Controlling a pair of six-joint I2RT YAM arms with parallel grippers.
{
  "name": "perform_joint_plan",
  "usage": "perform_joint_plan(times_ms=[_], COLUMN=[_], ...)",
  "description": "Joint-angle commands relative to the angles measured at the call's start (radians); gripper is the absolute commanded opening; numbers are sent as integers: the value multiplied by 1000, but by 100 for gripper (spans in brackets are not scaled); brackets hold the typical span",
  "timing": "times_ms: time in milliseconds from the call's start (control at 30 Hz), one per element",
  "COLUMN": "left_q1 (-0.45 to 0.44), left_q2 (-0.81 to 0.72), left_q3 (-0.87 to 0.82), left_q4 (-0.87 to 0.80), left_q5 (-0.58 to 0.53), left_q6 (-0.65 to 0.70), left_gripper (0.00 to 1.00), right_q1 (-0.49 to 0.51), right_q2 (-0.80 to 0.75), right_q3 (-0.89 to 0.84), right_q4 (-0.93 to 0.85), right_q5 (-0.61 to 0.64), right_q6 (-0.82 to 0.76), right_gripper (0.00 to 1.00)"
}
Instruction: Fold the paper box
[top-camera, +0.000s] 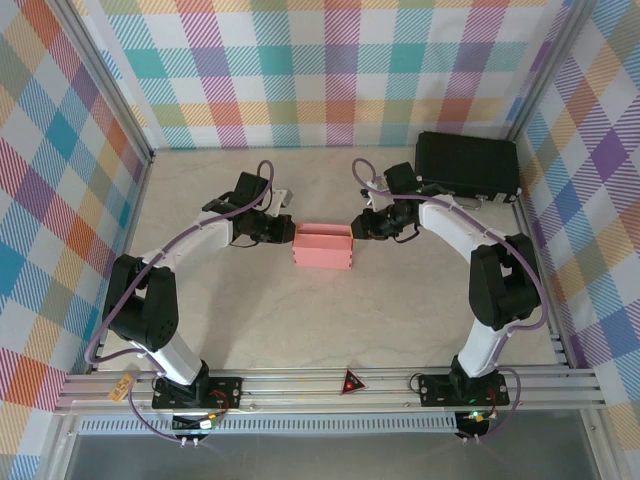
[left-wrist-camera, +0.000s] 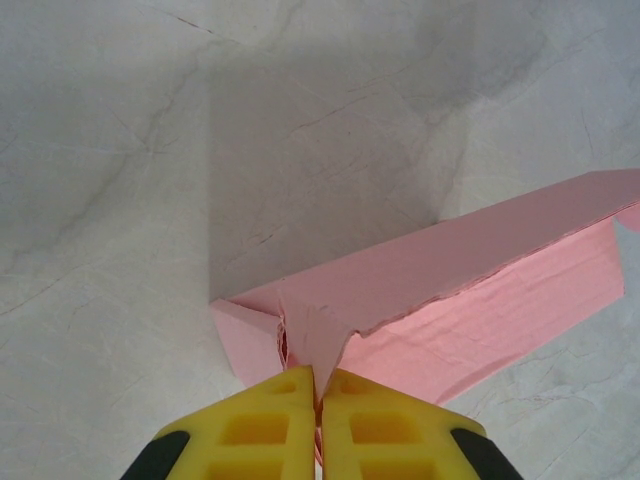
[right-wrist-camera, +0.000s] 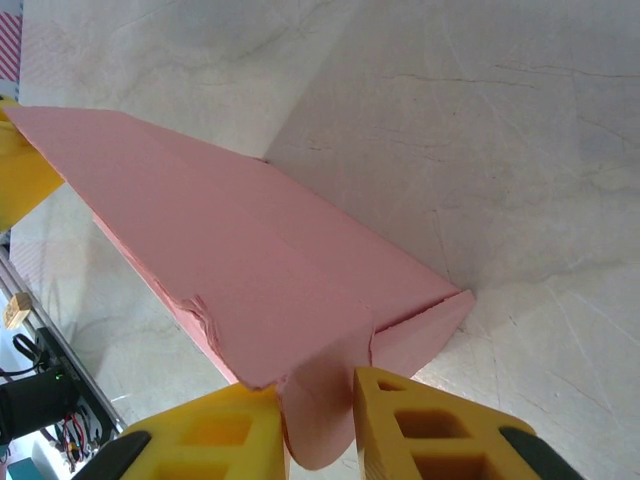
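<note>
Tabletop, pale and marble-patterned (top-camera: 420, 300), carries the work; a large black rectangular case (top-camera: 467, 165) stands at its far right corner, well apart from the job. The salmon-pink thin-card paper box (top-camera: 322, 247), a shallow open-topped rectangle, sits at the table's centre between the two arms, one short end facing each. The yellow-fingered left gripper (left-wrist-camera: 321, 385) is clenched on the left end tab (left-wrist-camera: 315, 340), jaws pressed together with the card pinched between them. The right gripper (right-wrist-camera: 320, 400) stands with jaws parted; the right end tab (right-wrist-camera: 320, 435) lies in the gap, and no firm pinch is evident. Judged step: seating the end tabs so that the short walls lock upright. Procedure: keep the left end anchored so the box cannot slide. Draw the right fingers straight back along the tab, without sideways drag, since the card edge near that corner already looks crumpled. Apply any further pressure along the crease line only. Risk: thin card buckles or tears if both ends are pulled at once.
</note>
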Motion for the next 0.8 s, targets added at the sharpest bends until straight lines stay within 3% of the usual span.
perform_joint_plan(times_ms=[0, 767], left_q1=[-11, -12], left_q2=[-3, -13], left_q3=[-8, -15], left_q4=[-45, -55], left_q5=[-5, -11], left_q6=[8, 11], left_gripper=[11, 11], right_q1=[6, 13], right_q2=[-23, -32], right_q3=[-5, 2], right_q4=[-13, -41], right_q5=[21, 41], right_q6=[-9, -15], right_gripper=[24, 16])
